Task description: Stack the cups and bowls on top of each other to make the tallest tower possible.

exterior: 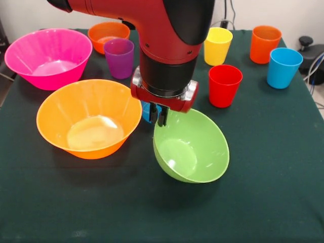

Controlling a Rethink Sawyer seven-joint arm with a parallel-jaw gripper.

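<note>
Green table: end effector grips tilted green bowl.

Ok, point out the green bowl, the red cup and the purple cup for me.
green bowl (195, 149): front view, on its inner wall.
red cup (224, 91): front view, on its outer side.
purple cup (120, 63): front view, on its outer side.

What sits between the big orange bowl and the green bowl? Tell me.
In the front view, the pincer hangs there at the green bowl's rim, a blue object behind it, beside the big orange bowl.
</note>
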